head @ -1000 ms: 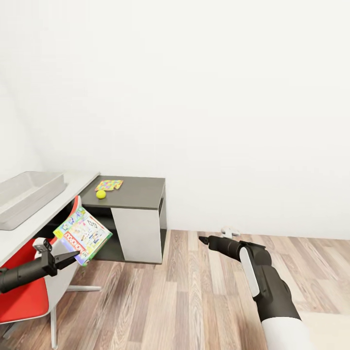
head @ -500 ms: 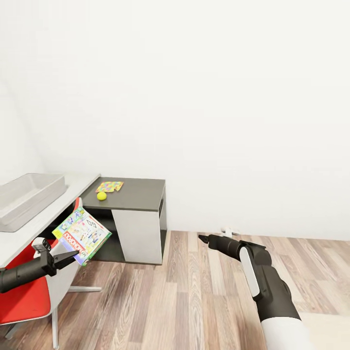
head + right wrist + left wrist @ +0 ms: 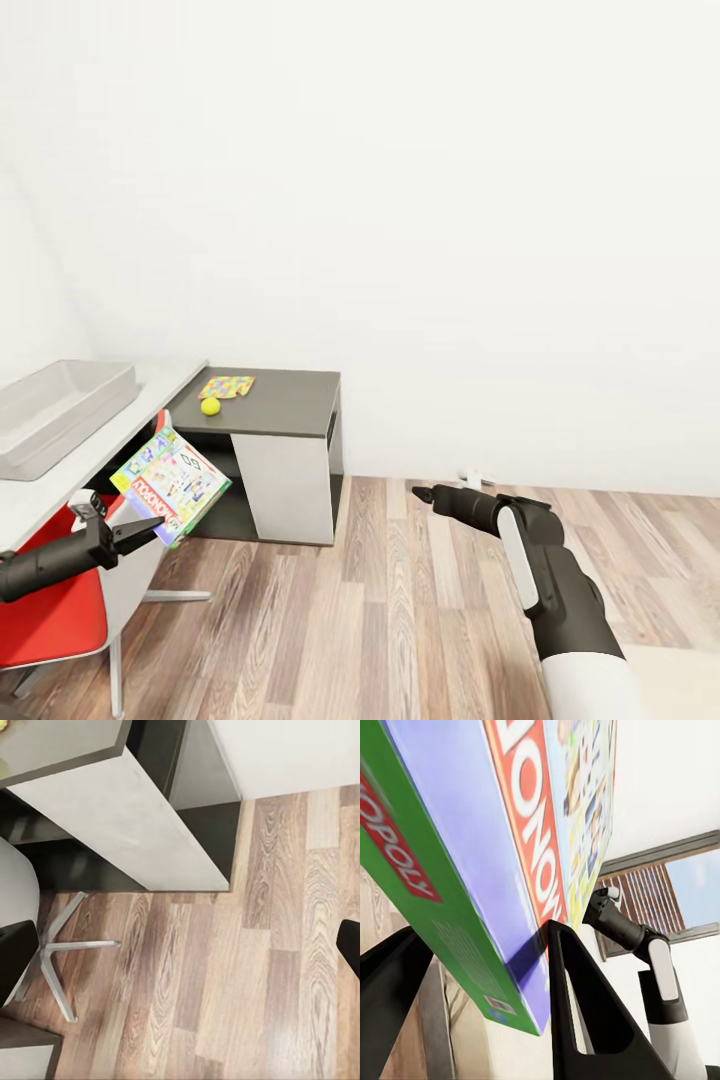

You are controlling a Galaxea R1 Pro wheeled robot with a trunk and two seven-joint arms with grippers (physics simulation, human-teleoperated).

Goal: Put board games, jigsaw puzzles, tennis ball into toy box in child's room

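Head view shows the left gripper [image 3: 150, 524] low at the left, its two dark fingers clamped on the lower corner of the Monopoly board game [image 3: 171, 484], which it holds up tilted in the air in front of the red chair [image 3: 55, 622] and below the edge of the white table [image 3: 60, 470]; the left wrist view confirms the grip, with the green-edged box [image 3: 472, 870] pinched between the two black fingers [image 3: 585, 1012]; the toy box [image 3: 60, 408], a shallow light-grey tray, sits on the white table at the far left, above and to the left of the held game; a jigsaw puzzle [image 3: 226, 386] lies flat on the dark grey side desk [image 3: 285, 398] against the wall, with the tennis ball [image 3: 210, 406] just beside its near corner; the right gripper [image 3: 422, 494] hangs over the wood-plank floor [image 3: 380, 620], well apart from the desk, holding nothing; its fingers come to a point in the head view, yet in the right wrist view the dark tips sit at opposite edges of the frame, so whether they are apart or together cannot be told.
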